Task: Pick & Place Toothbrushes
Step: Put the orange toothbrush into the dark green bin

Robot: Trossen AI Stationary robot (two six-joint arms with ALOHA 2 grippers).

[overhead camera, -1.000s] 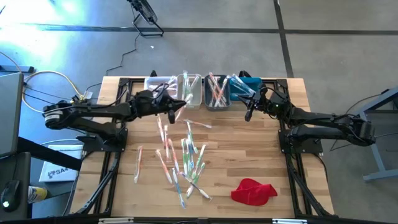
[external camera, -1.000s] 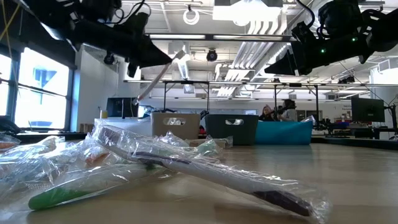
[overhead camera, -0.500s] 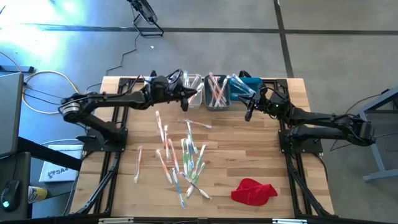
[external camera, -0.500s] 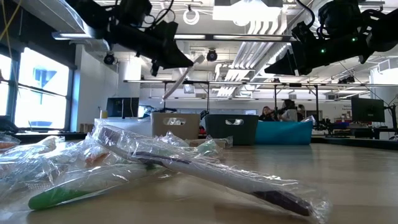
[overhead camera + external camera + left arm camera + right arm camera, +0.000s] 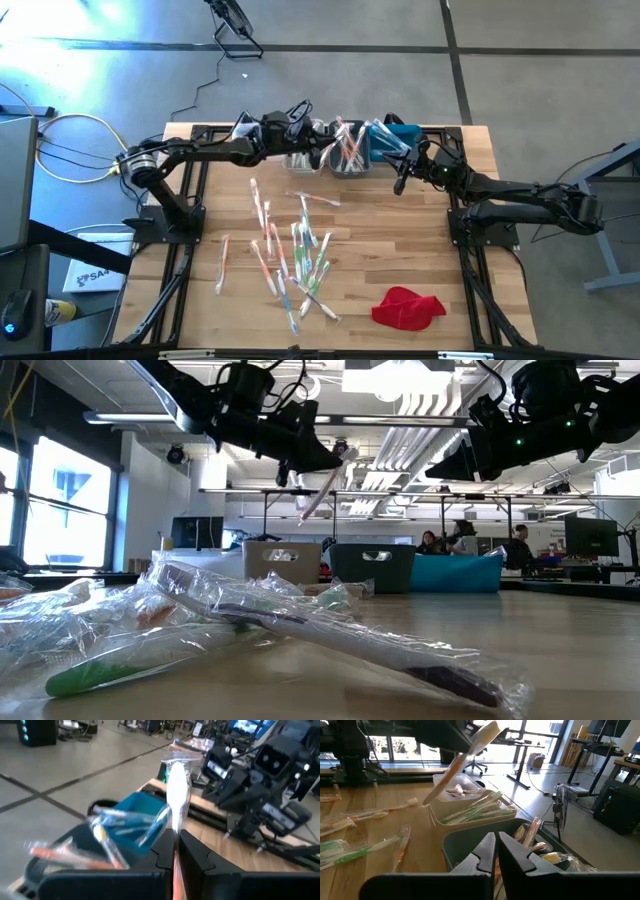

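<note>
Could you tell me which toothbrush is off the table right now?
The orange-handled toothbrush pinched in the left gripper, hanging above the bins; the others lie on the table or in bins.

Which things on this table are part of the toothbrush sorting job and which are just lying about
Part of the job:
- loose toothbrushes scattered mid-table
- held toothbrush, orange handle, in the left claw above the bins
- row of bins at the table's far edge
- right claw, shut, waiting near the blue bin

Just lying about:
- red cloth
- cables beside the table

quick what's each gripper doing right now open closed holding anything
Left gripper: shut on a toothbrush, up over the bins.
Right gripper: shut, holding nothing, near the blue bin.
</note>
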